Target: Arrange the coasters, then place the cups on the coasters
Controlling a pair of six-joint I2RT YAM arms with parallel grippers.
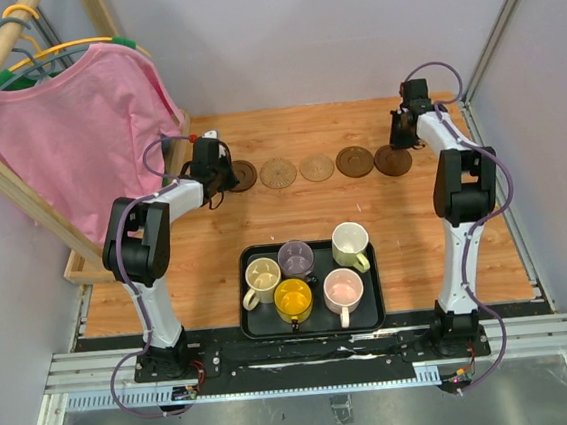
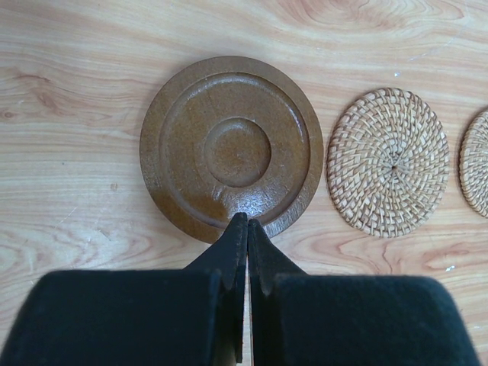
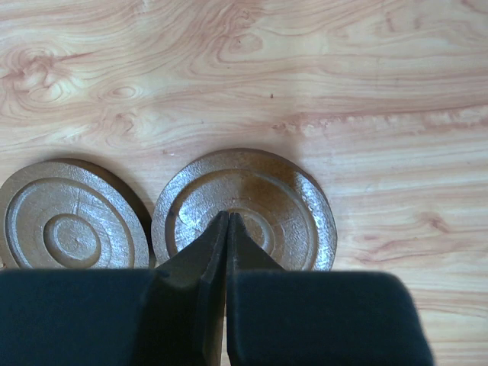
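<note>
Closed and empty, my left fingers and right fingers sit tip-down over the end coasters of the far row, seemingly to nudge alignment; cups wait in the near tray.

White-and-black arms — looping grey-purple cables, tapered black claws.

Robotics lab test cell: left arm and right arm bolted to an aluminium rail, enclosed by grey panel walls.
</note>
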